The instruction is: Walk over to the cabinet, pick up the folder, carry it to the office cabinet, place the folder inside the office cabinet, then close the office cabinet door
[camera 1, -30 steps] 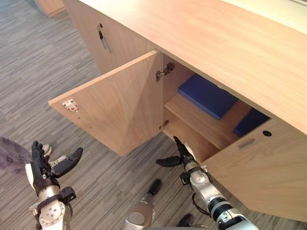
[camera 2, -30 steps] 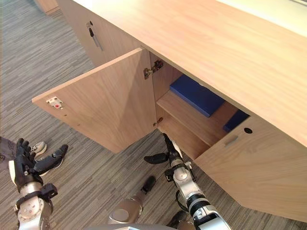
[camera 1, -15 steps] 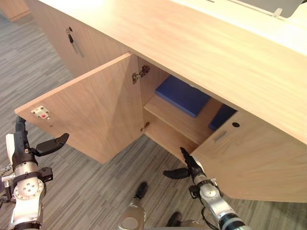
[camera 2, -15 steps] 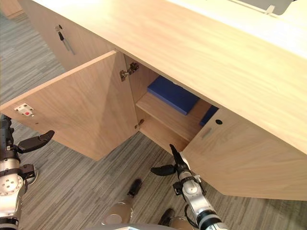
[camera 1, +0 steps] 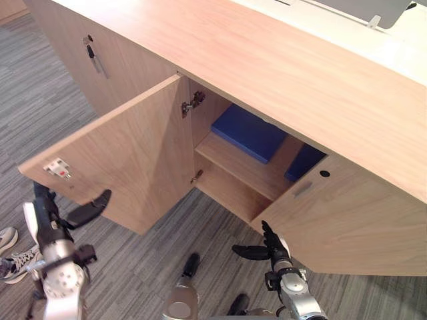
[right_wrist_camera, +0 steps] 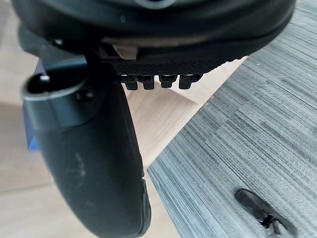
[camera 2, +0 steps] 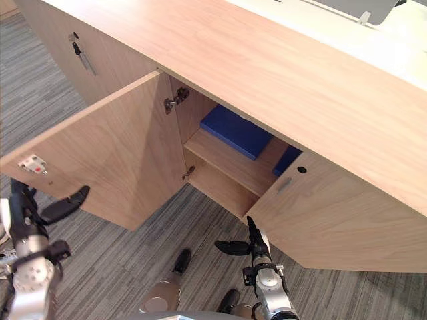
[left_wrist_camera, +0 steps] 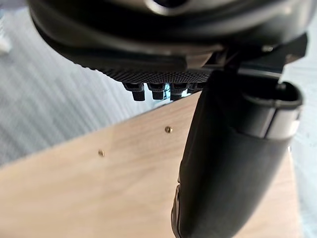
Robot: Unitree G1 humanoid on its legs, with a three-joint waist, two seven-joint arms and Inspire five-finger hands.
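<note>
Folder (camera 1: 250, 131) shelved, left hand (camera 1: 48, 225) and right hand (camera 1: 272, 250) fingers apart, empty; we push the ten-o'clock door (camera 1: 127, 160) flat-palmed, steadily.

Grey striped carpet floor (camera 1: 40, 100) all over; long light-wood worktop (camera 1: 280, 60) runs far left to right; pale white surface (camera 1: 400, 47) behind it, far right.

The cabinet (camera 1: 280, 60) is showing pale beige wood with a fine grain. Inside the cabinet, the folder (camera 1: 250, 132) is looking plain deep blue. Around the cabinet, the floor (camera 1: 40, 100) is showing grey with thin darker stripes. On the cabinet's door (camera 1: 133, 153), a catch (camera 1: 57, 168) is showing white with a red spot.
</note>
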